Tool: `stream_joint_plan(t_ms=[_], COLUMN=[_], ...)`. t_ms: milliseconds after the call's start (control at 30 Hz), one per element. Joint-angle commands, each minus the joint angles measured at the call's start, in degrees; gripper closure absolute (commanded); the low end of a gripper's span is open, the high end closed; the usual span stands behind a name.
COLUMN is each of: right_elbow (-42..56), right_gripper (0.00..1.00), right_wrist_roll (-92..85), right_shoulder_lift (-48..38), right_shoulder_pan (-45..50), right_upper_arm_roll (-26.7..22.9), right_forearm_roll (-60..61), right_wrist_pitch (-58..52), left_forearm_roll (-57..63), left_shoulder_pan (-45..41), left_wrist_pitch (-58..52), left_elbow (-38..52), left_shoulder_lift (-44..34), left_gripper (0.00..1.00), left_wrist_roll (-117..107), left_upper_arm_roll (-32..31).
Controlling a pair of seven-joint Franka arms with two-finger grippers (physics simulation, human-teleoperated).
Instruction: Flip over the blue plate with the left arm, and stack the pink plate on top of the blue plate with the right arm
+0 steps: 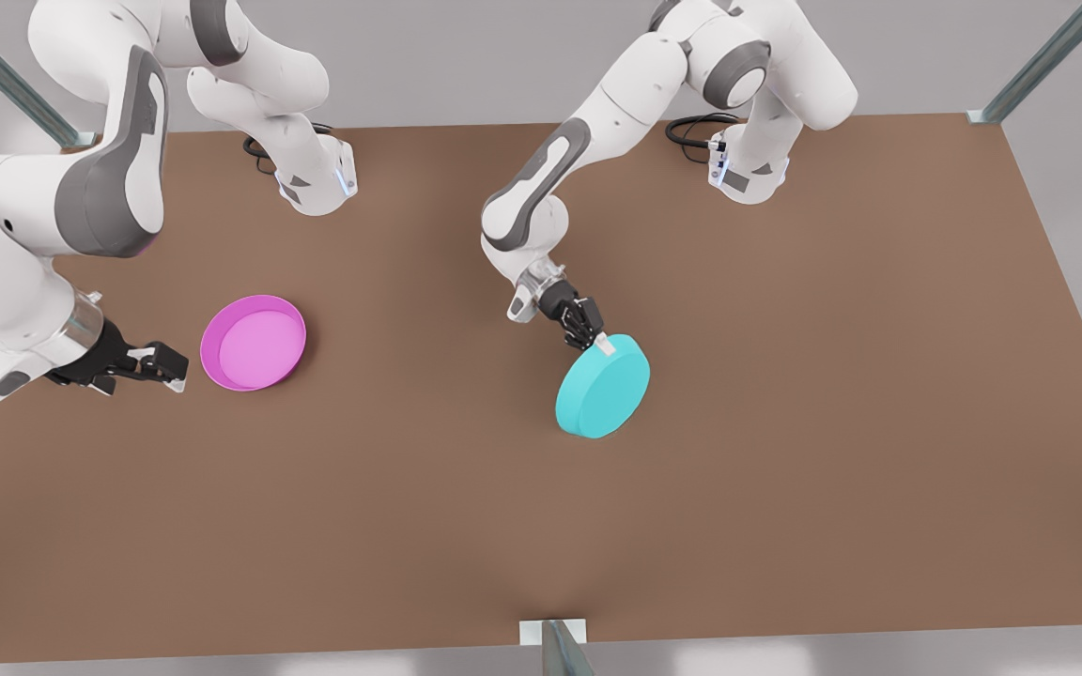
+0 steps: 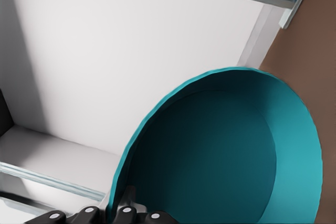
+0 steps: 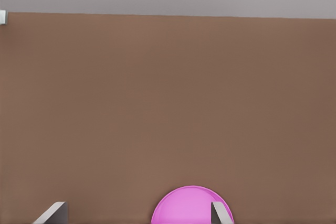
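The blue plate (image 1: pixel 602 385) hangs tilted just above the table at the front view's middle, its flat underside facing the camera. My left gripper (image 1: pixel 600 343) is shut on its upper rim. In the left wrist view the plate's hollow inside (image 2: pixel 220 156) faces the camera, with the rim pinched between the fingers (image 2: pixel 126 211). The pink plate (image 1: pixel 253 343) lies rim-up on the table at the front view's left. My right gripper (image 1: pixel 175 371) hovers low beside it, on its left, open and apart from it. The right wrist view shows the pink plate (image 3: pixel 191 205) just beyond the spread fingertips (image 3: pixel 218 213).
The brown table (image 1: pixel 785 469) stretches wide around both plates. Both arm bases (image 1: pixel 316 178) (image 1: pixel 748 169) stand at its far edge. Metal frame posts (image 1: pixel 1039 66) rise at the far corners, and a bracket (image 1: pixel 555 634) sits at the near edge.
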Motion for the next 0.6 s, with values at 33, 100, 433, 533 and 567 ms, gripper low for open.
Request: stream_joint_plan(t_ms=[33,100,433,533,567], right_elbow=[-0.03,0.05,-0.12,0.06,0.14], right_gripper=[0.00,0.00,0.00,0.00,0.00], right_wrist_roll=[0.00,0.00,0.09,-1.31,-4.66], right_shoulder_lift=[-0.01,0.08,0.52,2.10,2.98], right_shoulder_pan=[0.00,0.00,-0.53,-0.53,-0.70], right_upper_arm_roll=[0.00,0.00,0.00,-0.09,-0.09], right_forearm_roll=[0.00,0.00,-0.97,-1.06,-0.87], right_wrist_pitch=[0.00,0.00,-5.62,-8.96,-9.05], left_forearm_roll=[-1.29,-2.26,-54.01,-72.56,-75.64], left_shoulder_pan=[-0.09,-0.36,-1.76,-1.59,-0.97], left_wrist_pitch=[-0.18,-1.32,5.71,14.32,17.30], left_elbow=[0.71,3.00,33.40,46.23,49.75], left_shoulder_lift=[0.64,2.49,14.79,14.79,14.27], left_gripper=[0.00,0.00,0.00,0.00,0.00], left_wrist_roll=[-0.21,-0.29,-23.84,-37.55,-43.44], left_upper_arm_roll=[-0.04,-0.30,-2.23,-2.15,-1.62])
